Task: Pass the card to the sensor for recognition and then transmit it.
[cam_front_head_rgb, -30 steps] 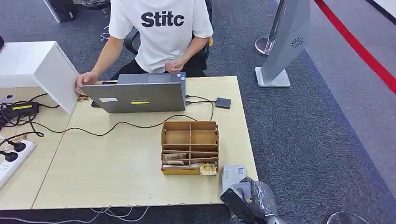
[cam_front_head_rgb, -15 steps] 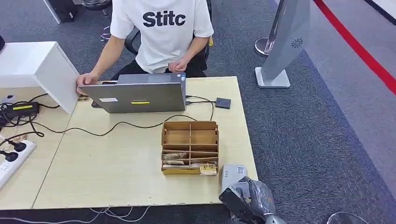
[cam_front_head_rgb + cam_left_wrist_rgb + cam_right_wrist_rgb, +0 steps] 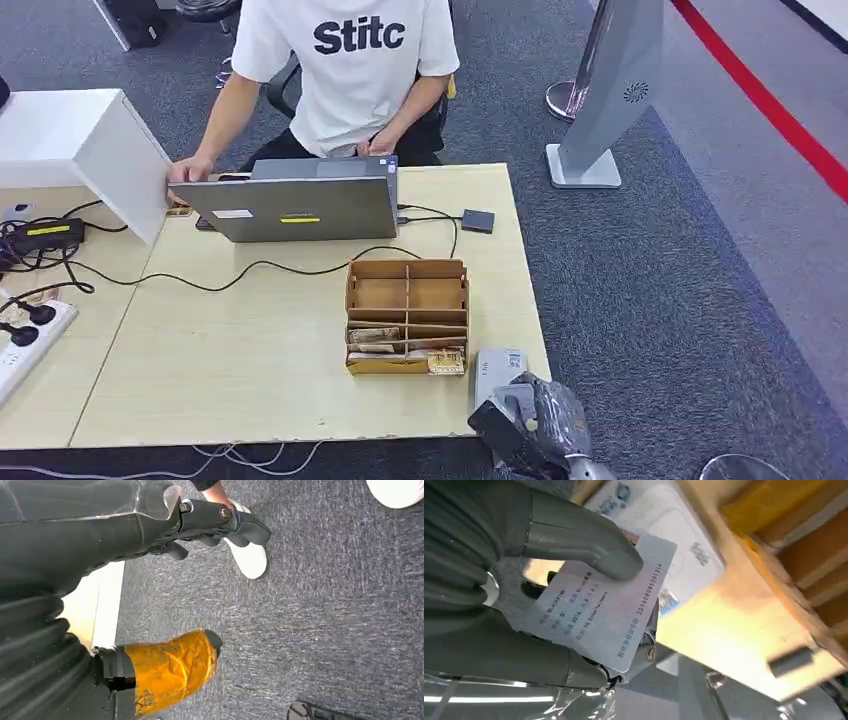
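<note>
Just above the white sensor [image 3: 674,540], the right hand [image 3: 549,605] pinches the card [image 3: 609,605] flat-faced, card's long axis slanting across it.

Bright, even light (close-ups blurred)

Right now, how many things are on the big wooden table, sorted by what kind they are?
Laptop: 1
Wooden organizer box: 1
White card reader: 1
Small black box: 1
White power strip: 1
Black power brick: 1
White angled box: 1
Total: 7
</note>
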You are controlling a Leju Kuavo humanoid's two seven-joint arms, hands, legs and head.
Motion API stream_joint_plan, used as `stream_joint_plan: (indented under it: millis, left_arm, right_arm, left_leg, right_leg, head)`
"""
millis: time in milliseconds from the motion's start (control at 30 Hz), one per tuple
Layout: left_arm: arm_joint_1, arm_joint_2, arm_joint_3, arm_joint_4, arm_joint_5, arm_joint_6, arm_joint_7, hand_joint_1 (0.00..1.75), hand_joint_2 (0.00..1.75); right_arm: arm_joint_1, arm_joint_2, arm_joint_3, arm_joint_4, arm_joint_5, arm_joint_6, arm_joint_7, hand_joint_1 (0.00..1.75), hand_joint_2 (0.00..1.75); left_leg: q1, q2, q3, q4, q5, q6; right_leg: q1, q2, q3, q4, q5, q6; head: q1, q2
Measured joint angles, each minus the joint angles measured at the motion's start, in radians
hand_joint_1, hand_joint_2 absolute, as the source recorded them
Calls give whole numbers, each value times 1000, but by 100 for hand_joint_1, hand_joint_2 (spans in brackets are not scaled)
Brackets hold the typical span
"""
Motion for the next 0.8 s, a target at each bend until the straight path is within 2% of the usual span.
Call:
stream_joint_plan:
  millis: [133, 267, 467, 633, 800]
  left_arm:
    - [0, 0, 0, 0, 1, 2, 1, 0, 175]
    - [0, 0, 0, 0, 1, 2, 1, 0, 175]
    - [0, 0, 0, 0, -2, 2, 0, 0, 175]
    - [0, 0, 0, 0, -27, 2, -2, 0, 175]
    - [-6, 4, -8, 0, -63, 1, -5, 0, 175]
  right_arm:
    - [-4, -6, 53, -121, 11, 11, 29, 175, 175]
    - [-4, -13, 74, -165, 14, 13, 29, 175, 175]
    - [-18, -27, 121, -253, -21, 3, -14, 175, 175]
    - [-120, -30, 183, -305, -99, 121, -18, 175, 175]
    - [-287, -21, 238, -208, -279, 228, 44, 175, 175]
  left_leg:
    - [0, 0, 0, 0, 0, 0]
    - [0, 0, 0, 0, 0, 0]
    - [0, 0, 0, 0, 0, 0]
    - [0, 1, 0, 0, 1, -1]
    - [0, 1, 0, 0, 3, -1]
  right_leg:
    - [0, 0, 0, 0, 0, 0]
    - [0, 0, 0, 0, 0, 0]
    - [0, 0, 0, 0, 0, 0]
    - [0, 1, 0, 0, 1, -1]
    - [0, 1, 0, 0, 2, -1]
  head:
    - [0, 0]
    - [0, 0]
    - [0, 0]
    - [0, 0]
    - [0, 0]
